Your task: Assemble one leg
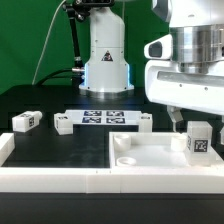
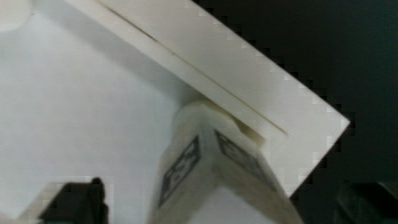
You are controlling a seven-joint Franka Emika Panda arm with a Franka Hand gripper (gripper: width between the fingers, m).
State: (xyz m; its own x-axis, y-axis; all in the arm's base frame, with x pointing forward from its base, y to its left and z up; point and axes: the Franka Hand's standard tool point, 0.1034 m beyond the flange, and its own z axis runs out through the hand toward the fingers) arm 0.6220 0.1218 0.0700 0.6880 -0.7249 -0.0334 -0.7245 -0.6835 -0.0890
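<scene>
One leg (image 1: 200,139), a small white block with a black-and-white tag, stands upright on the large white square part (image 1: 150,153) near its corner on the exterior view's right. My gripper (image 1: 196,123) hangs right over it, with one dark finger (image 1: 177,118) showing beside the leg. In the wrist view the leg (image 2: 221,165) lies between the two dark fingers (image 2: 73,203), with a gap on each side. The gripper (image 2: 214,208) is open and straddles the leg without touching it. The square part's edge (image 2: 214,60) runs across behind the leg.
Three more white legs lie on the black table: two at the exterior view's left (image 1: 25,121) (image 1: 63,123) and one in the middle (image 1: 143,124). The marker board (image 1: 105,117) lies behind them. A white rail (image 1: 50,172) runs along the front. The robot base (image 1: 105,65) stands at the back.
</scene>
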